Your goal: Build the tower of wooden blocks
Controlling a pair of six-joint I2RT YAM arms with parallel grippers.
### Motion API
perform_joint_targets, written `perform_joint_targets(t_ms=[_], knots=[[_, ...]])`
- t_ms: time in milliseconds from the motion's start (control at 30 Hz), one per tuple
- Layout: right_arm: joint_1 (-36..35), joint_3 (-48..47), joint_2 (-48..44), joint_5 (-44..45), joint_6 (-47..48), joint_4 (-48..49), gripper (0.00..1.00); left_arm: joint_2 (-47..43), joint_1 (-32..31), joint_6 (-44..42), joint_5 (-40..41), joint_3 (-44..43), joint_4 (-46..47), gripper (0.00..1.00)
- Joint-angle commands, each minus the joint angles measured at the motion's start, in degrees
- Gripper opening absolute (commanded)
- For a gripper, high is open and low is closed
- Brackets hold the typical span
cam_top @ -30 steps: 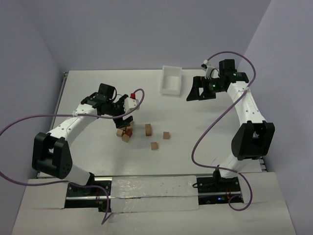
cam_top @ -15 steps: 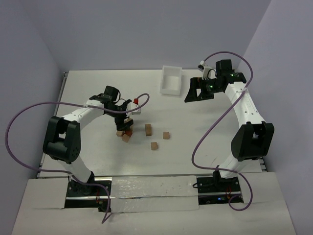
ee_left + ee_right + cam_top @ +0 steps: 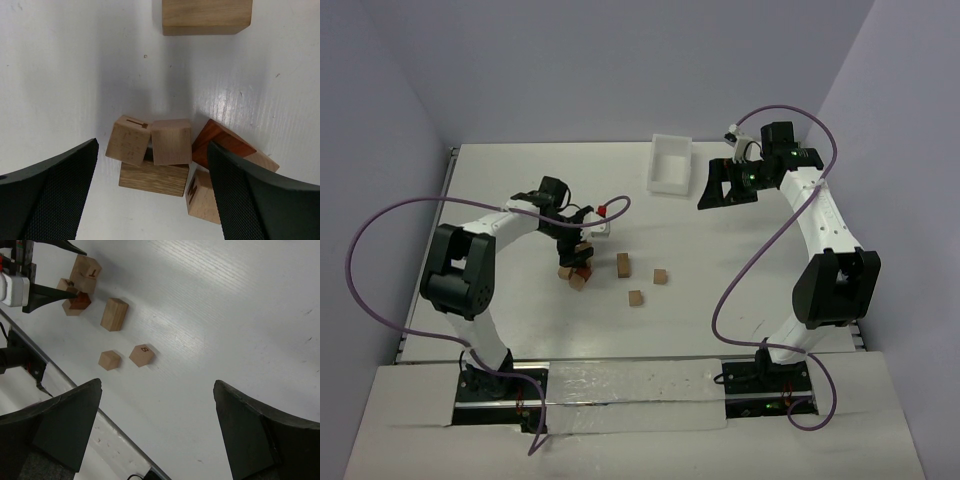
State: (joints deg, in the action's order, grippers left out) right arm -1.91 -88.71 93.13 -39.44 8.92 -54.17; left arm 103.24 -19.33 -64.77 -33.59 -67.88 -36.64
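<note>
The wood blocks form a jumbled pile, not a straight column. In the left wrist view two tan cubes sit side by side on a darker oblong block. A reddish block and a cube marked M lean against the pile's right. My left gripper hangs open just above the pile, its jaws either side of it, holding nothing. My right gripper is open and empty, high beside the tray.
A tan oblong block stands right of the pile. Two loose cubes lie further right and nearer. The white tray sits at the back centre. The left arm's cable loops over the table's left edge.
The left gripper's jaws have spread a little and it came down towards the pile; its arm folded in towards the centre. The right gripper edged slightly left, then held.
</note>
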Motion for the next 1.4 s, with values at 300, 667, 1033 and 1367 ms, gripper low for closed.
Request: perform_joint_targets(t_ms=[300,667,1033,1367], knots=[[-0.64,-1.38,0.56,0.06,1.02,-0.32,1.0,1.09,0.35,-1.67,-1.65,-2.35,0.26,0.78],[-0.64,-1.48,0.74,-0.04,0.93,-0.33,1.0,1.09,0.35,-1.48,-1.56,-2.25,-0.09,0.67],[-0.72,-1.48,0.72,-0.02,0.84,-0.41,1.0,-0.14,0.26,0.92,-1.41,-1.91,0.72,0.57],[-0.72,-1.47,0.3,-0.02,0.75,-0.41,1.0,-3.33,0.08,2.26,-2.36,-3.29,-0.45,0.54]])
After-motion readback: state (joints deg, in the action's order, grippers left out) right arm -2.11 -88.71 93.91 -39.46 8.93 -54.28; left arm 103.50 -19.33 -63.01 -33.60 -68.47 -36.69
